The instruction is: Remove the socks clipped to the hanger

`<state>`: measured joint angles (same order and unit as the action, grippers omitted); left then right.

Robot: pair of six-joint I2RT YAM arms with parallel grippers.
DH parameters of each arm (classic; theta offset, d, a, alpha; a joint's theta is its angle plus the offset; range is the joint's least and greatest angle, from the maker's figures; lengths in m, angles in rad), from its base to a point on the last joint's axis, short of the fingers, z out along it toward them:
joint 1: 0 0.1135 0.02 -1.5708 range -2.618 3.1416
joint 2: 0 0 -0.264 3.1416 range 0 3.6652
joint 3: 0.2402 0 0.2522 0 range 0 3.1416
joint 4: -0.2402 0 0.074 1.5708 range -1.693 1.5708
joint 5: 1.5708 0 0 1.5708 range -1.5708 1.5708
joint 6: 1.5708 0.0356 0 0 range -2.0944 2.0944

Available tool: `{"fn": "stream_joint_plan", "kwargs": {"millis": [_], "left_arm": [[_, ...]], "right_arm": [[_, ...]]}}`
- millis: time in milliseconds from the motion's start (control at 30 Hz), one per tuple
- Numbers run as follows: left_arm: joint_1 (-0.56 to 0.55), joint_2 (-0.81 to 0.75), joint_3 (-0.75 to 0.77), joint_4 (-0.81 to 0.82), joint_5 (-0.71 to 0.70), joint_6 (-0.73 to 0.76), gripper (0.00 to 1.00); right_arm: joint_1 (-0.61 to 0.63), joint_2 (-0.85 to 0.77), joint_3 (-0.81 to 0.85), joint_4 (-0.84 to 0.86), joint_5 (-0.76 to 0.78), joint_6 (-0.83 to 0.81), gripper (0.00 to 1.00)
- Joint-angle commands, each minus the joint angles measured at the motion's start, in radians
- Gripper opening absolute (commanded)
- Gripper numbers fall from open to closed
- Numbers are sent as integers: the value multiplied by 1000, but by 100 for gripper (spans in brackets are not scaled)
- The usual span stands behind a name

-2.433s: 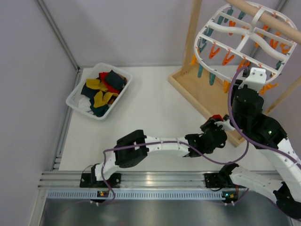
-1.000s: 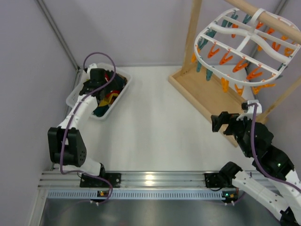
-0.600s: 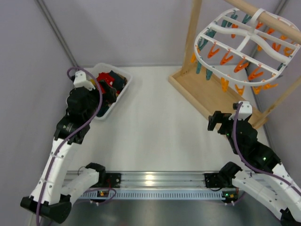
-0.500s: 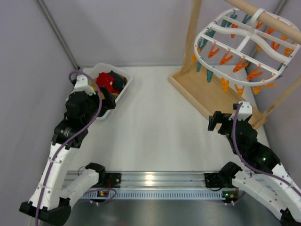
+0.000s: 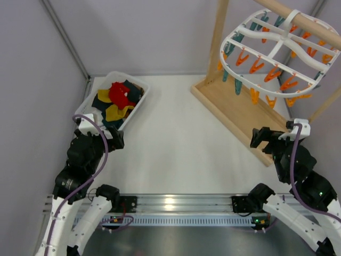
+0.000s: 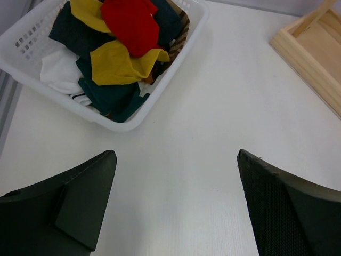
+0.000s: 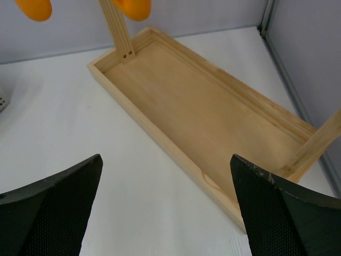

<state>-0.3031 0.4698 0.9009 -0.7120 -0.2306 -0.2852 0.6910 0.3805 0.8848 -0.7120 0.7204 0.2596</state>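
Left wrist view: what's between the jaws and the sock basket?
Only bare white table separates the left gripper from the basket of socks, per the left wrist view.

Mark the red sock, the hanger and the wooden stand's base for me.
red sock [image 6: 130, 18], left wrist view, middle of its fabric.
hanger [image 5: 281, 44], top external view, central white crossbar.
wooden stand's base [image 7: 202, 128], right wrist view, bare floor of the tray.
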Motion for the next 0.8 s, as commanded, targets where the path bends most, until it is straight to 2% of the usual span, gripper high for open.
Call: {"fn": "stream_joint_plan", "kwargs": {"millis": [0, 200, 567, 767], "left_arm": [[-5, -11, -17, 63, -6, 6, 98], [-5, 1, -36, 65, 3, 0, 98], [-4, 7, -39, 66, 17, -3, 98], [-5, 10, -43, 80, 74, 6, 98]], "right_arm": [[12, -55, 23, -24, 43, -75, 100], [12, -114, -27, 25, 14, -100, 99], [12, -94, -66, 39, 11, -77, 100], [12, -83, -69, 40, 10, -74, 99]]}}
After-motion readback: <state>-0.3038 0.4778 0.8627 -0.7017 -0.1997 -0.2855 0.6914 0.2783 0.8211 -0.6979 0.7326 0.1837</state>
